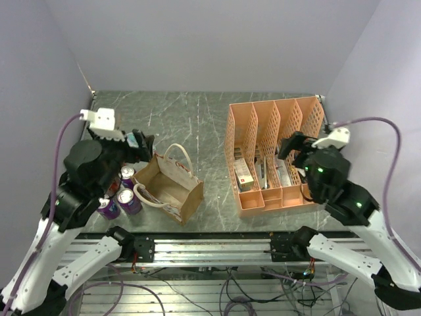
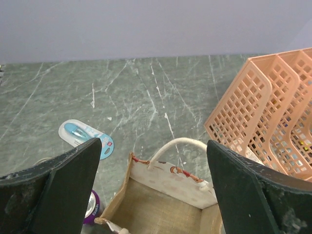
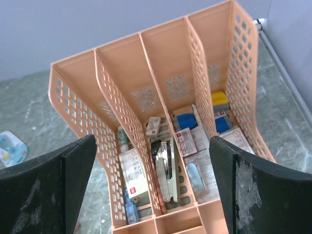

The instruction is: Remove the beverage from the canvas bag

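Left gripper (image 1: 141,144): I hold my fingers spread wide with nothing between them, poised at the far-left corner of the bag.
Right gripper (image 1: 290,146): my fingers are equally wide and empty, hanging over the orange file rack (image 1: 271,155), well apart from the bag.
Canvas bag (image 1: 172,185): it stands mouth-up on the table (image 1: 197,118) between my two arms. Its long axis runs diagonally from far-left to near-right, with a cream handle on each long side.
Bearing: the bag lies down and to the near-right of my left gripper. The left arm is plainly the nearer one.
Purple cans (image 1: 129,200): three seem to stand upright just beside the bag's left wall, outside it and under my left wrist.
Bag interior: what shows of the floor is bare weave. I judge the drink may be out already, though a near corner stays hidden.
Left wrist view: it looks straight into the bag (image 2: 170,200), framed between my dark fingers (image 2: 63,190). One can top (image 2: 92,207) peeks out beyond the left wall, and a blue-and-white packet (image 2: 85,136) lies on the table past it.
Top view: it alone shows all the cans and the whole outline of the bag.
Right wrist view: it shows the rack (image 3: 146,97), the stationery in it and the blue-and-white packet at the left edge, with no bag in sight.
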You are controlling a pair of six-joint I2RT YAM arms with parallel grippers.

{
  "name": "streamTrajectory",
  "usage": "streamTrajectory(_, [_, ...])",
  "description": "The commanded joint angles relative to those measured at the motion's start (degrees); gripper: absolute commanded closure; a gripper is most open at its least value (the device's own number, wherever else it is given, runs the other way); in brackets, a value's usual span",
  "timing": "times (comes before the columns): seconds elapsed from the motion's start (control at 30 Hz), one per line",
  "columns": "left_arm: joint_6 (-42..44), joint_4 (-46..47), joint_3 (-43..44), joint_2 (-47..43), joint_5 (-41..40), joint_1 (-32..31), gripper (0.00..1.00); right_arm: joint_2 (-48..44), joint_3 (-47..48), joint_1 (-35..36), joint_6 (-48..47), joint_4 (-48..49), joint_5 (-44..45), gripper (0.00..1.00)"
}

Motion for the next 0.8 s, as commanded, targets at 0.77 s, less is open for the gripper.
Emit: streamTrajectory(0.77, [1.2,3.8,-2.9,-14.8,-2.4,-0.3,0.05,-6.4,9.9,-0.3,-13.5,-6.0,-7.5,0.00])
